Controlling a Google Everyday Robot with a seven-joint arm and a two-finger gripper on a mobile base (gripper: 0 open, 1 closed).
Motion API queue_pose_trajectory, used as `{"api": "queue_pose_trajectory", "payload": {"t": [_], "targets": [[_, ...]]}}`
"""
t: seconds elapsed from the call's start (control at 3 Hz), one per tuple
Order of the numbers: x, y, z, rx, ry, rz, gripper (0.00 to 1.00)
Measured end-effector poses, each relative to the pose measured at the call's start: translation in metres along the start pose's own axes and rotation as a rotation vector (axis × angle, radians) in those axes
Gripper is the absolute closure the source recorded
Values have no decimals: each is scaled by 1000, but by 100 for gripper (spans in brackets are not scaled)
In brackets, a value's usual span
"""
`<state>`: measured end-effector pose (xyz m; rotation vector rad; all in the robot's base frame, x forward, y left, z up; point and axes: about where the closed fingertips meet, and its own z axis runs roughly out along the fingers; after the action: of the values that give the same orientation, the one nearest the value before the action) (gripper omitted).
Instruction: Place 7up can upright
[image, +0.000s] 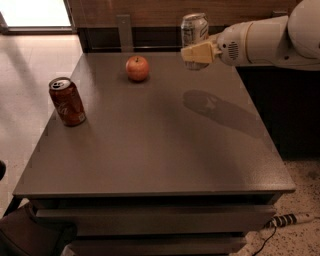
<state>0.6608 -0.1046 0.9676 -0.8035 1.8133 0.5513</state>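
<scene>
My gripper (196, 53) was closed around the 7up can (194, 27), holding it upright over the counter's (165, 150) far edge, nearer the far right corner.

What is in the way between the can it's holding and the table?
Nothing visible. The hand holds the can upright above the far side of the table; the surface beneath looks bare. The apple sits off to the left, the cola can farther left.
</scene>
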Motion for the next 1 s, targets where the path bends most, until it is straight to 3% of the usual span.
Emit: {"api": "queue_pose_trajectory", "payload": {"t": [0.33, 1.0], "targets": [[3, 0, 2, -21, -48, -40, 100], [12, 7, 15, -37, -84, -36, 100]]}}
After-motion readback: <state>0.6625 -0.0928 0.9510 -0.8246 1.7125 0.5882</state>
